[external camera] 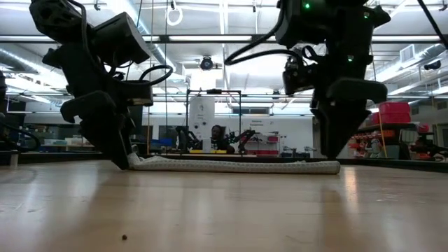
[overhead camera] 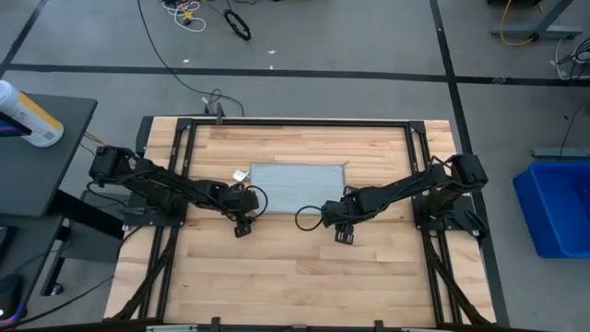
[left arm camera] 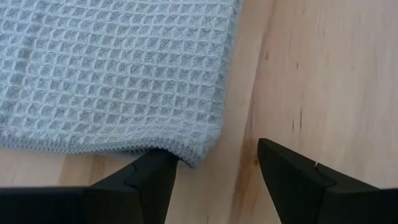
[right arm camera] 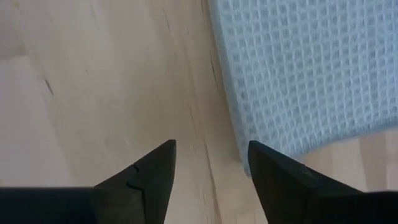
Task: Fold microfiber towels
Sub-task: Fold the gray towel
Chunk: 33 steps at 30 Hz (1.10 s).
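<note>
The light grey-blue waffle-textured towel [overhead camera: 293, 187] lies flat on the wooden table [overhead camera: 295, 277] as a rectangle, with a white tag [overhead camera: 241, 173] at its far left corner. My left gripper [overhead camera: 242, 226] is open, low at the towel's near left corner [left arm camera: 193, 155]; one finger is at the near edge, the other over bare wood. My right gripper [overhead camera: 346, 235] is open, low at the towel's near right corner [right arm camera: 245, 165]. In the low view the towel [external camera: 231, 166] is a thin strip between my two grippers. My left gripper points down at the table; one fingertip [left arm camera: 163, 163] stands right at the towel's near edge beside the corner, and whether it touches the cloth I cannot tell. My right gripper points down; one fingertip [right arm camera: 258, 155] stands at the towel's near right corner, and whether it touches I cannot tell.
Black frame rails [overhead camera: 295, 122] run along the table's far and side edges. A white spray bottle [overhead camera: 28, 115] lies on a dark side table at left. A blue bin [overhead camera: 553, 207] stands on the floor at right. There is bare wood toward the near edge.
</note>
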### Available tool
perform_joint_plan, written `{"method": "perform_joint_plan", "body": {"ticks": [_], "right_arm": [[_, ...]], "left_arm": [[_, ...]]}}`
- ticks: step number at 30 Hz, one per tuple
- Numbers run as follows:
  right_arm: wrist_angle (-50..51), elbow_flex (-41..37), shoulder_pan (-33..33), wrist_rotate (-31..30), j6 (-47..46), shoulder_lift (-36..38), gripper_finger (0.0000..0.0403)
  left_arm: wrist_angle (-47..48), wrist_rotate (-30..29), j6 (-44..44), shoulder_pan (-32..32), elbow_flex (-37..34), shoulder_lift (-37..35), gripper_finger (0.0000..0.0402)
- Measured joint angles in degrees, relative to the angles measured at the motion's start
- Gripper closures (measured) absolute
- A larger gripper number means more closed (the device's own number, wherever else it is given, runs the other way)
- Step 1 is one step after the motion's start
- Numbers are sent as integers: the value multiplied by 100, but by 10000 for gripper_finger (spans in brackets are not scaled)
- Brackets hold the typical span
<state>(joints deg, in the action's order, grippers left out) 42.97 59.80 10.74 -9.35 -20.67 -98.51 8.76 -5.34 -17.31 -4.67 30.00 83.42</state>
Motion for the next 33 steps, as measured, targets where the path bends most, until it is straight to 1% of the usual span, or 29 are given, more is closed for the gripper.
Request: {"method": "perform_joint_plan", "body": {"ticks": [4,6,8,11,14,23,29,33], "right_arm": [[80,-23,-9,-122,33,-90,183],[-73,-100,-14,-123,64,-171,182],[-3,-276,-42,-56,63,-176,185],[-166,-470,-60,54,-70,-172,194],[-193,-555,-75,143,-67,-167,200],[-171,-427,-107,-25,18,-191,189],[-189,-425,-111,-119,153,-193,202],[-189,-425,-111,-200,93,-193,194]], "left_arm": [[7,6,-1,5,-2,7,168],[12,6,-13,5,-2,7,168],[17,5,-21,5,-4,7,168],[32,-9,-21,5,-7,9,168],[54,-13,-27,5,-11,9,168],[67,-47,-36,5,-15,11,168],[76,-269,-47,5,-15,11,168],[68,-367,-47,3,-16,11,168]]}}
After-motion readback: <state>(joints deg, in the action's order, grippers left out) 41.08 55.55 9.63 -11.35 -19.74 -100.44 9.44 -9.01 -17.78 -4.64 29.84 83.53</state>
